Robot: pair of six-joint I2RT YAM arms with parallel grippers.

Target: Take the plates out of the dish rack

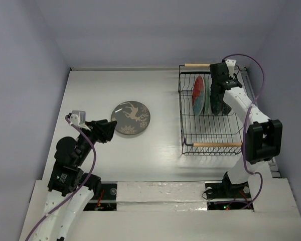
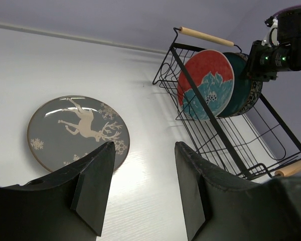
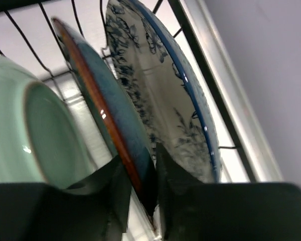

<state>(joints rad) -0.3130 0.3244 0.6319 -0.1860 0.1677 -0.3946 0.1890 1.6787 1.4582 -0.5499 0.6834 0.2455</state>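
Note:
The grey-brown deer plate (image 1: pixel 130 118) lies flat on the table, also in the left wrist view (image 2: pixel 75 129). My left gripper (image 1: pixel 110 129) is open and empty just beside its near-left edge (image 2: pixel 145 145). The black wire dish rack (image 1: pixel 182 115) holds four plates upright at its far end. My right gripper (image 1: pixel 217 90) reaches down into the rack (image 3: pixel 200 65) and is shut (image 3: pixel 140 156) on the rim of the glossy teal-blue plate (image 3: pixel 110 108). The pale mint plate (image 3: pixel 30 130) stands on one side of it and the white blue-floral plate (image 3: pixel 163 100) on the other.
The left wrist view shows a red and teal face (image 2: pixel 205 85) on the plate at the left of the row. The rack's wooden handles (image 1: pixel 216 144) lie at its near and far ends. The rack stands close to the table's right edge and side wall.

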